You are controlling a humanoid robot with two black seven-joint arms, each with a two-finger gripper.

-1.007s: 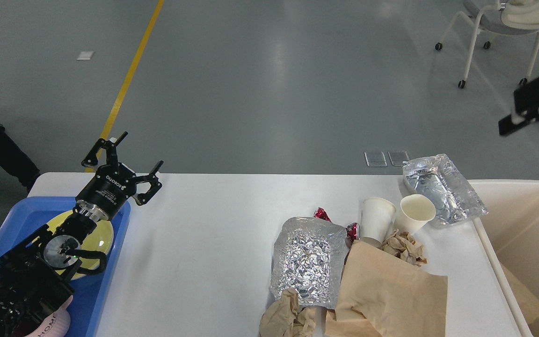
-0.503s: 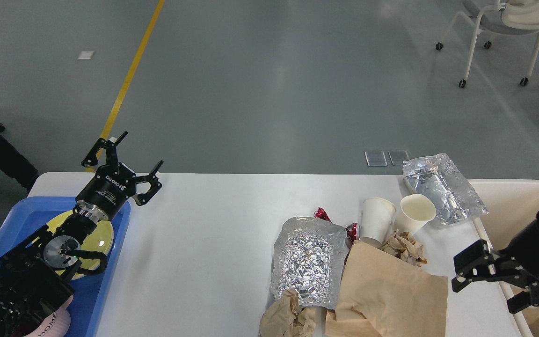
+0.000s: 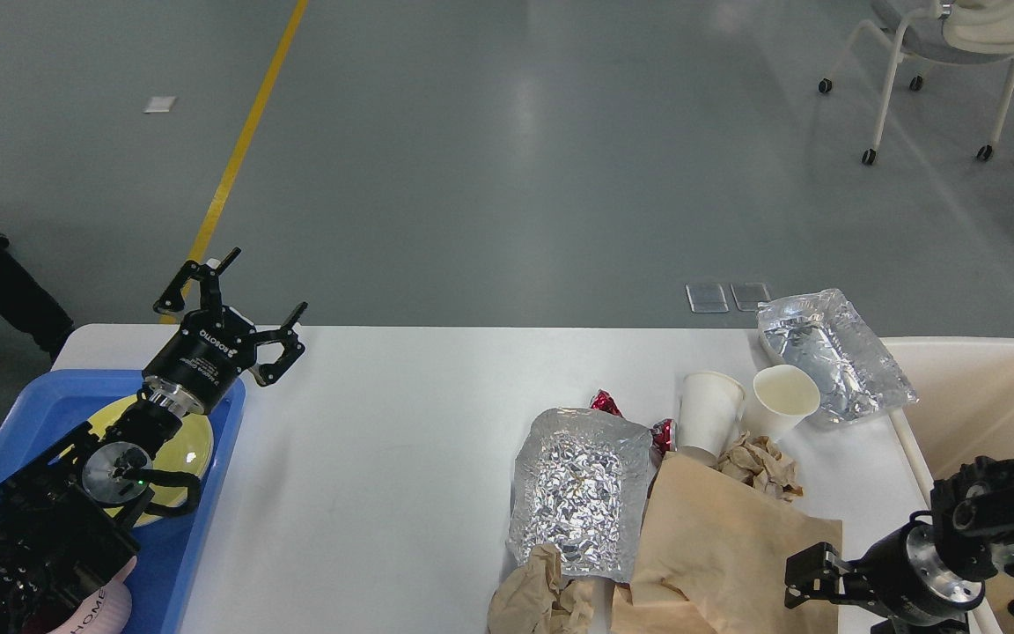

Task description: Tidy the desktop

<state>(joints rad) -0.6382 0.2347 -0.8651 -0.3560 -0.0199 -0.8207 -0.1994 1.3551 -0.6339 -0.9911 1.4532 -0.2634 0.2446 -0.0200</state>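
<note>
Since half a second ago, the right gripper (image 3: 811, 581) has dropped toward the lower right of the frame, low over the white, matte desktop (image 3: 401, 458); its finger spread cannot be told. At the desktop's upper-left corner, the left gripper (image 3: 238, 304) hangs with fingers spread, empty.

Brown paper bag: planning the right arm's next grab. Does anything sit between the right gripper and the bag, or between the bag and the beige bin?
Nothing visible does. The right gripper is at the brown paper bag's right edge, only bare desktop beside it. The beige bin is just right, past its rim.
</note>
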